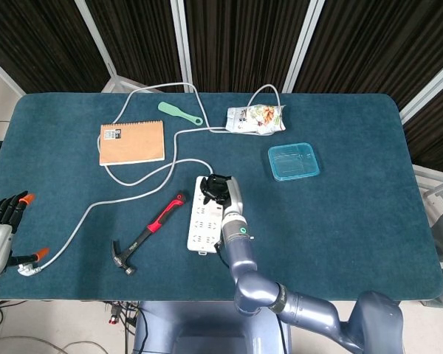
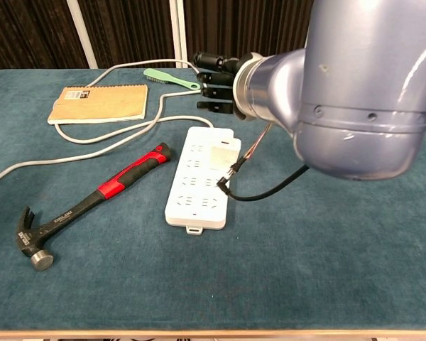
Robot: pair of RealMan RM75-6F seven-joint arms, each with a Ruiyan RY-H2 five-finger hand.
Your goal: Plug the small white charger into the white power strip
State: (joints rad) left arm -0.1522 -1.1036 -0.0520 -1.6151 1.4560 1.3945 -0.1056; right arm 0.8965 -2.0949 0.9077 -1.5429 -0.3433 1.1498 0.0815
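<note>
The strip (image 1: 204, 223) lies lengthwise near the middle of the table (image 1: 354, 221), its near end not far from the front edge and its cord (image 1: 144, 175) looping away to the left and back. The charger (image 2: 221, 151) sits on the strip's far right sockets, seen clearly from the chest; whether it is fully seated cannot be told. The right hand (image 1: 218, 189) hovers over the strip's far end, its dark fingers (image 2: 211, 71) bunched together with nothing visible in them, and it is clear of the charger. The right arm reaches in from the front edge along the strip's right side. The left hand (image 1: 1, 221) hangs off the table's left front corner, fingers spread and empty. Just left of the strip a hammer (image 1: 146, 234) lies on a slant, its red grip end almost at the strip's edge. A notebook (image 1: 131, 141) sits further back on the left, a green brush (image 1: 179, 113) behind it, a snack bag (image 1: 255, 118) near the back edge and a blue tray (image 1: 293, 161) right of centre. Bare cloth spreads wide to the right of the arm and along the front right.
</note>
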